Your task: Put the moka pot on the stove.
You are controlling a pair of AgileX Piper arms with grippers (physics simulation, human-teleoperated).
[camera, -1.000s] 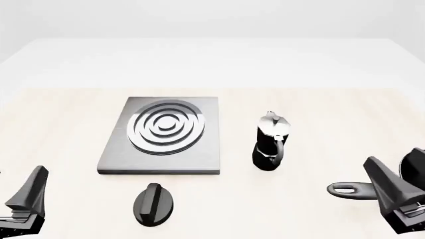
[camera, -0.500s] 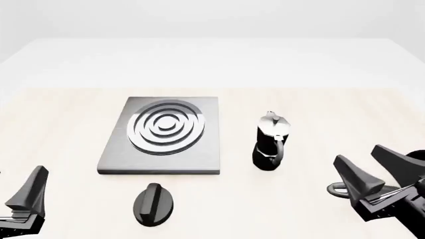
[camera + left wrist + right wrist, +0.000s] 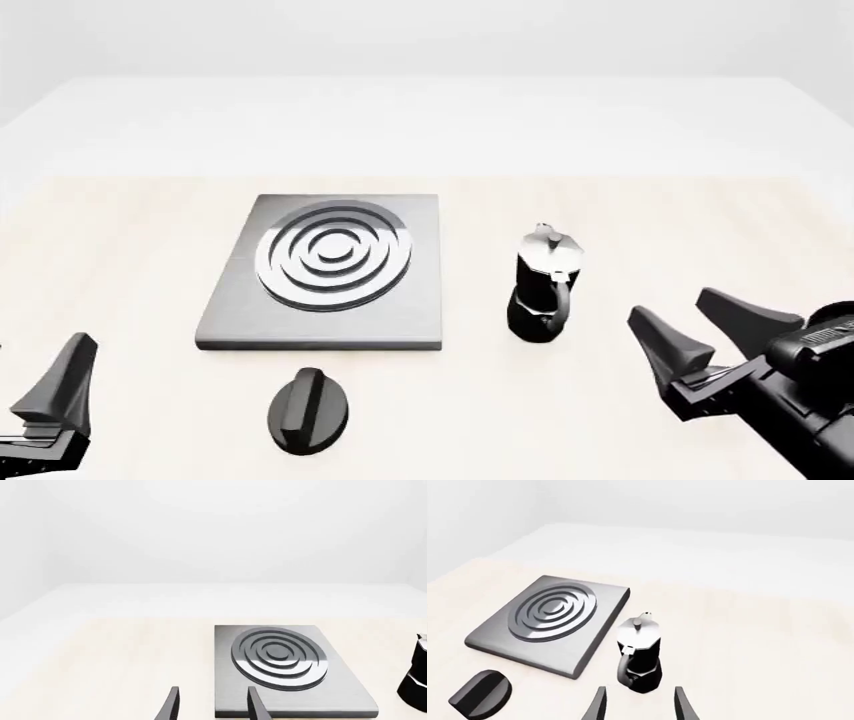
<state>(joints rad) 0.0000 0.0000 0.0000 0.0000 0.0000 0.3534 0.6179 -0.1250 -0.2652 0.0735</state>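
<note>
1 moka pot (image 3: 542,288), 1 stove (image 3: 330,270), 1 knob (image 3: 308,410); 2 grippers, left gripper (image 3: 54,395) and right gripper (image 3: 694,328), both spread, empty.

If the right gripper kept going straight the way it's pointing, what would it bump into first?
Most likely the moka pot: it stands upright just ahead of the open right gripper, handle toward it. The exact gap is unclear.

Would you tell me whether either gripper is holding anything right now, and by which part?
Nothing is held: both the left gripper and right gripper are open, apart from the moka pot.
</note>
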